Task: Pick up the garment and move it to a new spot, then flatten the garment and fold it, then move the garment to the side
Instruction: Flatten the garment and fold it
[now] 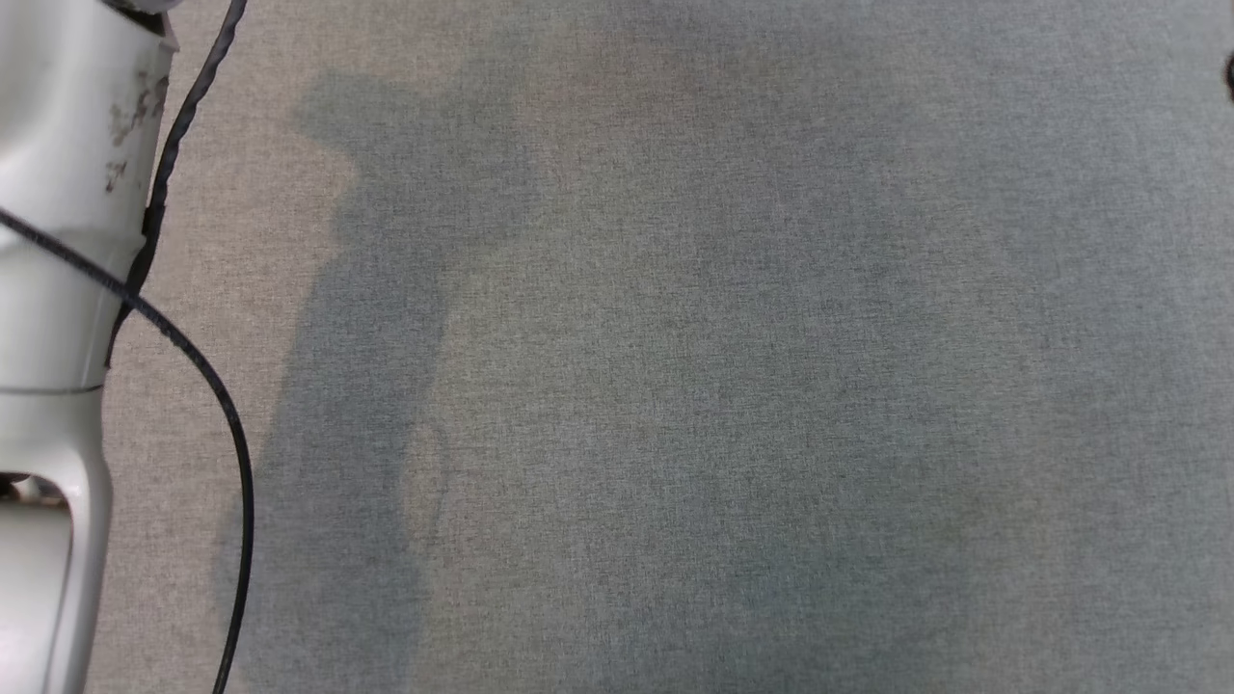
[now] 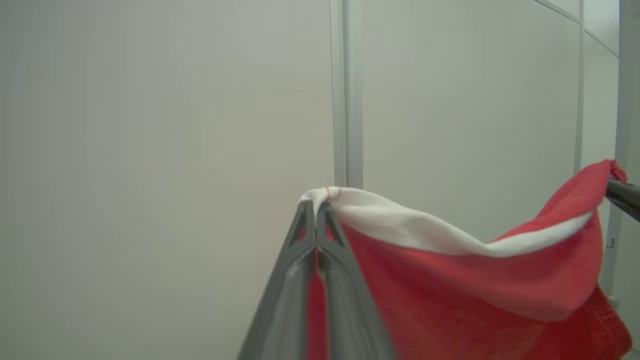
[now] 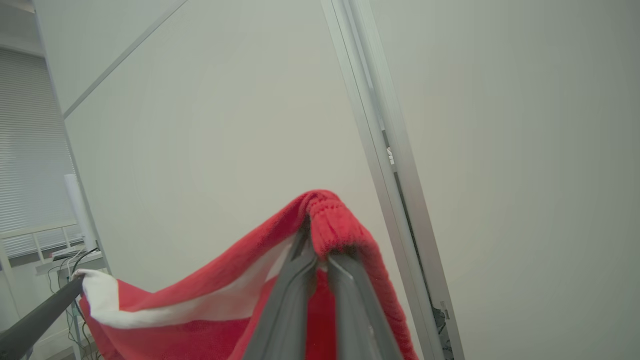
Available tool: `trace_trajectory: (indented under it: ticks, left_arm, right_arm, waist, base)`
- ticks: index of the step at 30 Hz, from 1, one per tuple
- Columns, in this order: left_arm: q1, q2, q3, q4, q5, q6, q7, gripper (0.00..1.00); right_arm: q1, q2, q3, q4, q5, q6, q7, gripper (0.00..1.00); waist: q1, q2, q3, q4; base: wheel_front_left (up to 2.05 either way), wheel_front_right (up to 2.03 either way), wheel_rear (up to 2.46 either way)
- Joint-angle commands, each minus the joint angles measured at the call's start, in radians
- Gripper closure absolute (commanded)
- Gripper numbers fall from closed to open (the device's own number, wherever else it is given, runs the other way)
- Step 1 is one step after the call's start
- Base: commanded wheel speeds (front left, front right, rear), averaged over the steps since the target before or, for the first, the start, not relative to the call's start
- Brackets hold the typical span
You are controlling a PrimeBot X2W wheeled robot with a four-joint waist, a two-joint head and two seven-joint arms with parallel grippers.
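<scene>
Red garment (image 2: 450,290) with a white band, hanging in the air between the two arms: the left gripper (image 2: 316,212) is pinched tight on the white-edged corner, the right gripper (image 3: 319,245) is clamped over a bunched red hem, and the cloth sags between them. Below lies the grey work surface (image 1: 723,386) (presumably where the garment is to be laid). Both holds sit at the very fingertips, so a sharp pull apart or a quick swing would likely drag a corner free, and lowering with the slack left in would likely lay the cloth down creased.
</scene>
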Motion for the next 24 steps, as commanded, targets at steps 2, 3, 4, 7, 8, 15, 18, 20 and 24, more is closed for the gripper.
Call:
trace_trajectory:
  ticks: [2, 3, 4, 7, 8, 15, 18, 20, 24]
  left_arm:
    - [-0.03, -0.024, -0.001, 0.12, -0.037, -0.016, 0.012, 1.0]
    - [-0.032, -0.034, -0.003, 0.164, -0.048, -0.02, 0.011, 1.0]
    - [-0.034, -0.045, -0.003, 0.205, -0.062, -0.023, 0.009, 1.0]
    - [-0.026, -0.058, -0.009, 0.284, -0.086, -0.03, 0.006, 1.0]
    - [-0.014, -0.075, -0.015, 0.354, -0.109, -0.034, 0.005, 1.0]
    - [0.003, -0.112, -0.049, 0.483, -0.204, -0.036, 0.025, 1.0]
    - [0.034, -0.115, -0.074, 0.491, -0.23, -0.036, 0.014, 1.0]
    - [0.064, -0.107, -0.092, 0.492, -0.242, -0.036, -0.002, 1.0]
    - [0.151, -0.095, -0.113, 0.471, -0.254, -0.037, -0.032, 1.0]
  right_arm:
    - [-0.043, 0.026, 0.031, 0.11, 0.021, 0.0, -0.023, 1.0]
    - [-0.055, 0.039, 0.043, 0.15, 0.029, 0.0, -0.031, 1.0]
    - [-0.065, 0.05, 0.057, 0.186, 0.035, 0.0, -0.04, 1.0]
    - [-0.073, 0.073, 0.087, 0.255, 0.05, 0.0, -0.049, 1.0]
    - [-0.075, 0.085, 0.12, 0.307, 0.064, 0.0, -0.057, 1.0]
    - [-0.047, 0.09, 0.212, 0.399, 0.143, 0.0, -0.075, 1.0]
    - [-0.015, 0.074, 0.262, 0.409, 0.157, 0.0, -0.087, 1.0]
    - [0.026, 0.068, 0.29, 0.404, 0.169, 0.0, -0.094, 1.0]
    - [0.151, 0.053, 0.332, 0.361, 0.205, 0.0, -0.105, 1.0]
  waist:
    - [0.0, 0.0, 0.002, -0.001]
    - [0.0, 0.0, 0.003, -0.002]
    - [0.0, 0.0, 0.004, -0.002]
    - [0.0, 0.0, 0.005, -0.004]
    - [0.0, 0.0, 0.011, -0.005]
    - [0.0, 0.0, 0.019, 0.001]
    - [0.0, 0.0, 0.012, 0.001]
    - [0.0, 0.0, 0.001, -0.002]
    - [0.0, 0.0, -0.028, -0.008]
  base:
    - [0.0, 0.0, 0.0]
    - [0.0, 0.0, 0.0]
    - [0.0, 0.0, 0.0]
    - [0.0, 0.0, 0.0]
    - [0.0, 0.0, 0.0]
    - [0.0, 0.0, 0.0]
    - [0.0, 0.0, 0.0]
    - [0.0, 0.0, 0.0]
    - [0.0, 0.0, 0.0]
